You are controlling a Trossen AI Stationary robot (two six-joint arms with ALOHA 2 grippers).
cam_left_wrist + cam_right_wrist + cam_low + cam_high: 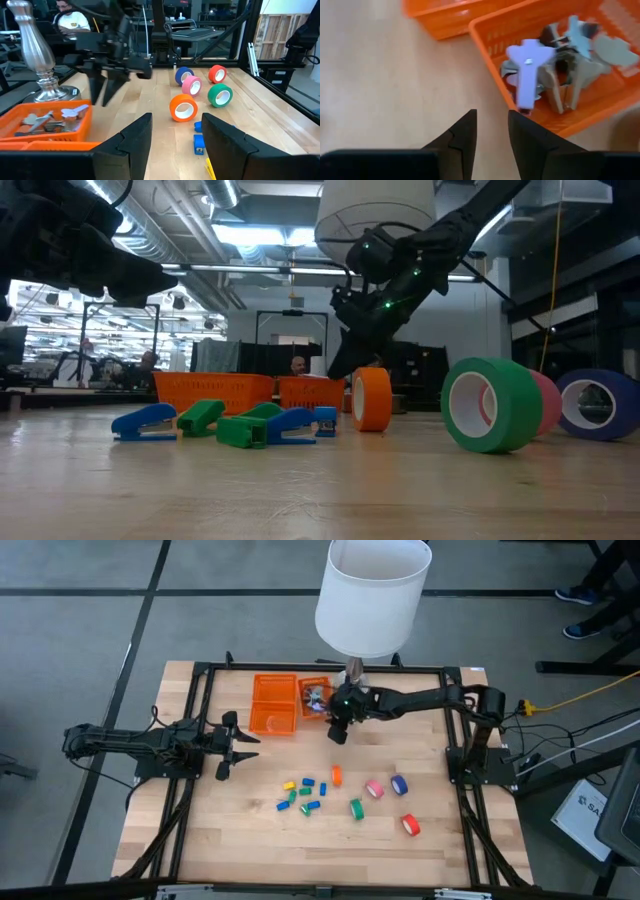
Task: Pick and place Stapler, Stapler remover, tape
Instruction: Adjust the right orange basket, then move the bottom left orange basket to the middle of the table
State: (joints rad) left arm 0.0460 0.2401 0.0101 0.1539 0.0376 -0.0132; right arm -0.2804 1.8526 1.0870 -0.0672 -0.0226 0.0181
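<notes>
My right gripper (337, 733) hangs just beside the small bin (314, 698), over bare table, its fingers a narrow gap apart with nothing between them. I judge a drop-off of a staple remover into that bin is just done, and the next pick is due. The left gripper (233, 745) waits spread wide at the table's left side, empty.

The removers (555, 65) lie heaped in the small bin; the big bin (273, 704) beside it shows nothing inside from above. The tape rolls are all on the table: orange (337, 776), pink (374, 788), blue (399, 784), green (356, 808), red (410, 825). The small staplers (300, 794) sit in a loose cluster just left of the orange roll.

Next I would swing the right arm out to the cluster or the nearest roll, orange, open wider and come down square on it; the rolls stand on edge and may roll if nudged.

The right wrist view shows the bin's contents most closely. The low view shows the rolls upright on edge, which the high view hides. The left wrist view shows a lamp base (40, 60) standing behind the bins, under the shade (372, 592) that covers it from above.
</notes>
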